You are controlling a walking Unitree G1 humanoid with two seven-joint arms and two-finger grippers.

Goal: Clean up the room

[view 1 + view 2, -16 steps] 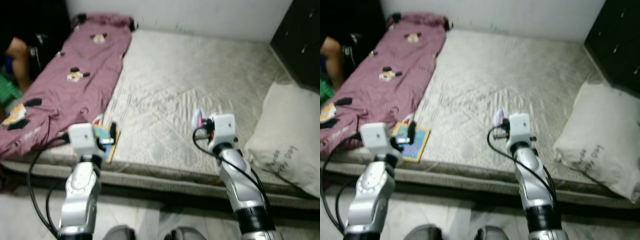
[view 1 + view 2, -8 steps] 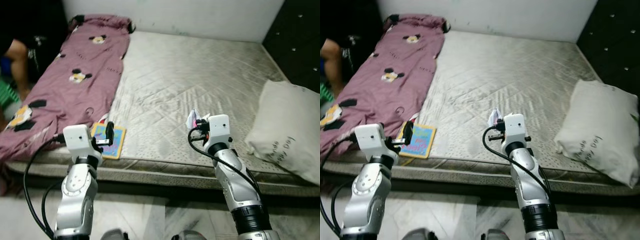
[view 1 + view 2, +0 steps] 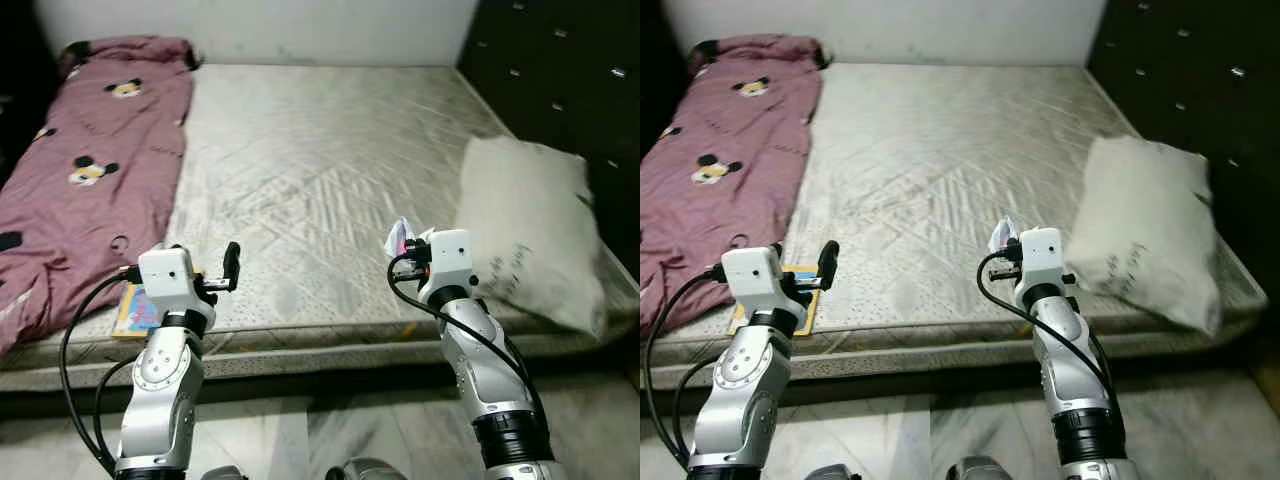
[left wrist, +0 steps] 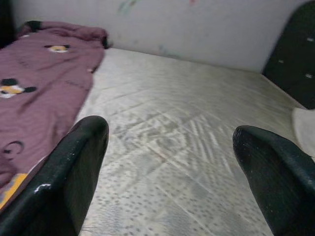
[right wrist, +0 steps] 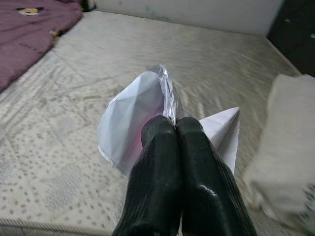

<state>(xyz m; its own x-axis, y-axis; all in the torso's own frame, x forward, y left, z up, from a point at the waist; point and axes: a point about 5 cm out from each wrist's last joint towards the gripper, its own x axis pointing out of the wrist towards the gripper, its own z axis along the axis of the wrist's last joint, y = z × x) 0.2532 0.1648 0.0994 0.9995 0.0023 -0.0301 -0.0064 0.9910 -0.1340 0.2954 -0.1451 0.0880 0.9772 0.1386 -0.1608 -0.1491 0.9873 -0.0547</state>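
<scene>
Right gripper (image 5: pixel 174 129) pinched tight on a crumpled white wrapper (image 5: pixel 133 110), pinkish inside, fingers (image 5: pixel 197 162) pressed together with the plastic caught between the tips. Wrapper held up in the air over the near edge of the mattress (image 3: pixel 330 150), not touching it. Long axis roughly upright, peaked end pointing up and away from the gripper, a second flatter corner sticking out sideways toward the pillow (image 3: pixel 525 230). Seen from the head as a small white tuft (image 3: pixel 399 236) just ahead of the wrist block.

Right arm (image 3: pixel 480 360) bent at the elbow, forearm rising from the floor side toward the bed, wrist level, gripper aimed forward across the mattress.

Left gripper (image 3: pixel 228 268) empty, fingers (image 4: pixel 74 167) spread wide apart, hovering above the front edge of the mattress. Left arm (image 3: pixel 165 390) raised the same way, forearm near vertical, black cable looping off the wrist.

Colourful flat book (image 3: pixel 135 308) lying on the mattress edge just beside the left wrist, partly hidden by it. Maroon cartoon-print blanket (image 3: pixel 70 180) stretched along the left side of the bed. Pillow leaning at the right side against the dark tufted headboard (image 3: pixel 560 80). Pale tiled floor (image 3: pixel 300 440) below.
</scene>
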